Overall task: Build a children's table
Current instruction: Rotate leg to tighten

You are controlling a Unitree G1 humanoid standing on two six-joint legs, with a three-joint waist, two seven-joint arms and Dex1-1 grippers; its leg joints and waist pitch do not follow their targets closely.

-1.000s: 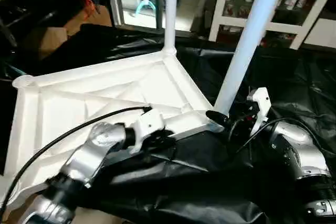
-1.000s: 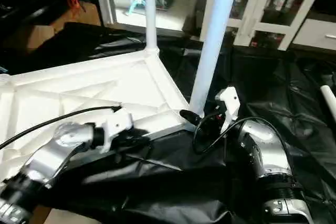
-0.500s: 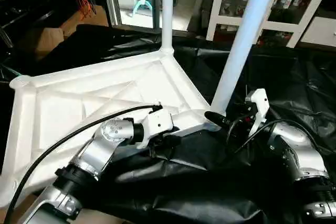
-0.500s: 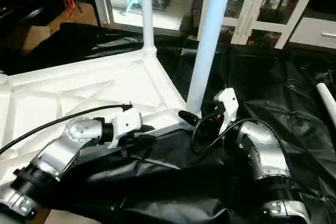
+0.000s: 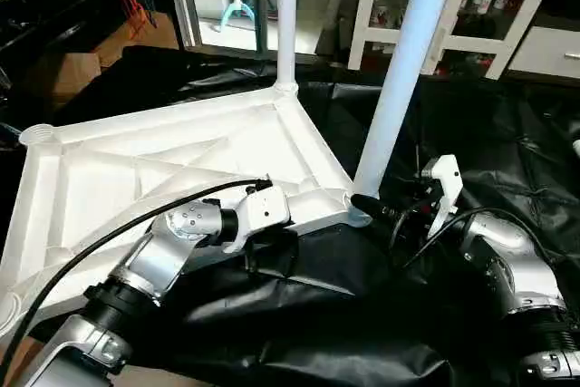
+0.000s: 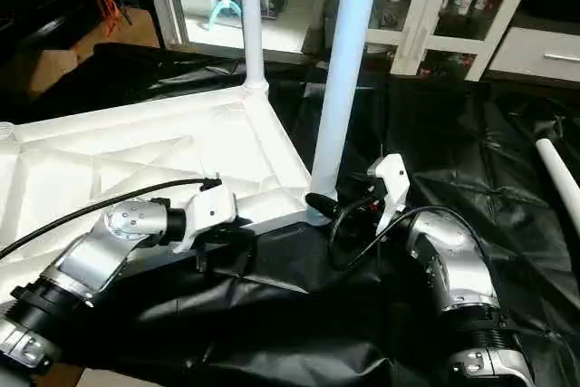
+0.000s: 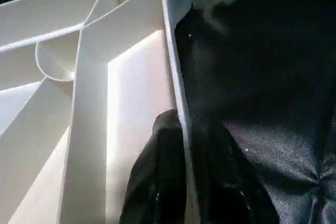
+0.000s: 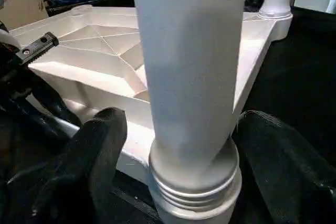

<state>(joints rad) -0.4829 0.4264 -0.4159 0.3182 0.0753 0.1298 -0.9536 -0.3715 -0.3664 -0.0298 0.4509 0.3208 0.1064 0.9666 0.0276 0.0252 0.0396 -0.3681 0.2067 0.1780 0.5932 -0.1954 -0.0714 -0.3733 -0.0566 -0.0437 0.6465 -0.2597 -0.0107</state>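
Observation:
The children's table's white tabletop (image 5: 136,178) lies upside down, ribbed underside up. One leg (image 5: 286,24) stands in the far corner socket, another leg (image 5: 403,79) in the near right corner. My left gripper (image 5: 270,249) is at the near rim; in the left wrist view its fingers (image 7: 157,187) sit on either side of the thin rim wall, shut on it. My right gripper (image 5: 376,210) straddles the base of the near leg (image 8: 189,77), open. One finger (image 8: 100,150) stands a little off the leg's collar and the other is close against it.
A black sheet (image 5: 344,314) covers the floor around the tabletop. A loose white leg (image 6: 562,178) lies on it at the far right. White glass-door cabinets (image 5: 507,6) stand behind, with a cardboard box (image 5: 72,70) at the back left.
My left gripper slid right along the near rim and closed on it. The right gripper stayed at the near leg's base. The camera shifted slightly.

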